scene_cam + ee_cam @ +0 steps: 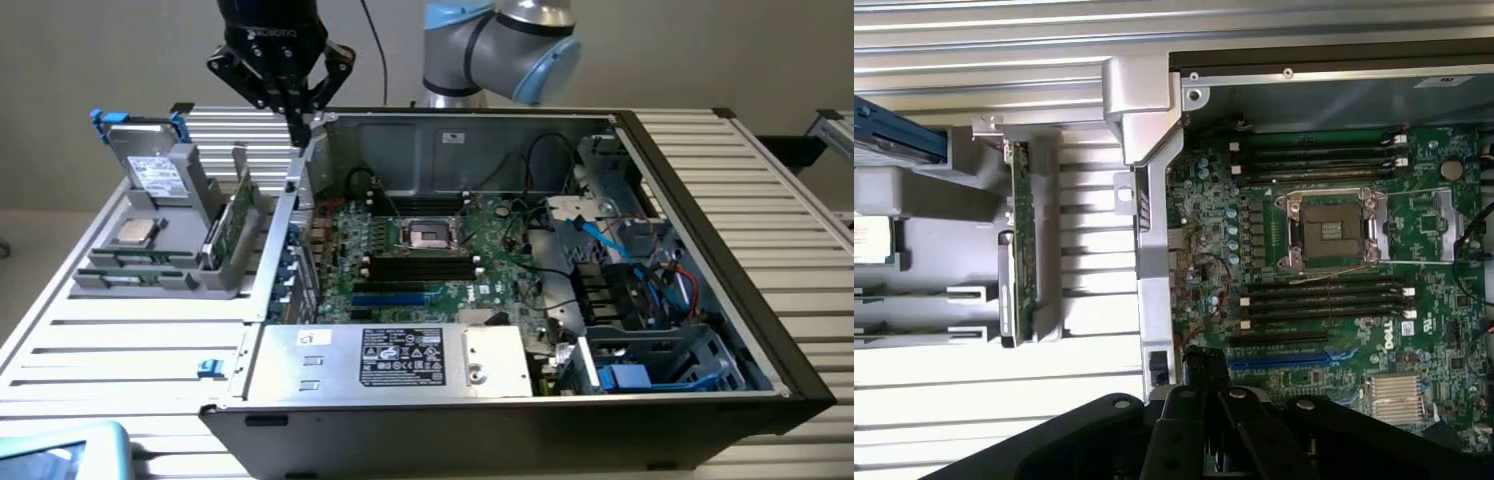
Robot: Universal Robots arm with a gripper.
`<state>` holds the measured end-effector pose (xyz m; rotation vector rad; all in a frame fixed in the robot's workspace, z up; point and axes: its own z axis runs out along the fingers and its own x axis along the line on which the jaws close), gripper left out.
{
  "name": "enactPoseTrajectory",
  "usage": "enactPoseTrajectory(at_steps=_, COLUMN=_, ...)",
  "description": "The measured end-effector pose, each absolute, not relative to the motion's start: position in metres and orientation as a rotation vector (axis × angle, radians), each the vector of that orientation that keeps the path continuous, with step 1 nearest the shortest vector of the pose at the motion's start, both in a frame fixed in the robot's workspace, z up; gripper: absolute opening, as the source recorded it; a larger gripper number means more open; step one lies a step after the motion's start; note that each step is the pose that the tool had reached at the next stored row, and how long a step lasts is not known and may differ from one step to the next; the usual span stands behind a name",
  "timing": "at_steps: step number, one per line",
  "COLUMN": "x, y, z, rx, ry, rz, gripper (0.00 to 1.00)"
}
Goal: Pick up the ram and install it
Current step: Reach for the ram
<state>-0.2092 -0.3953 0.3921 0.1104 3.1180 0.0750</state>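
Exterior view: gripper [299, 132] fingers pressed together, empty, above case wall [291, 195]. Ram [232, 226] on edge in grey holder [147, 280], toward exterior view's left of gripper, apart.

Wrist view: ram [1022, 240] edge-on, long axis at right angles to case wall.

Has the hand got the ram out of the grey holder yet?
No. The ram stands on edge in the grey holder outside the case, and the hand hangs above the case's wall.
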Motion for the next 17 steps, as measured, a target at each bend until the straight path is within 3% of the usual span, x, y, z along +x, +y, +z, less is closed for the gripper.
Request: enactPoseTrajectory(at_steps=17, x=-0.282, y=-0.393, z=0.392, rx=0.11, ry=3.118, rz=0.075, gripper=0.11)
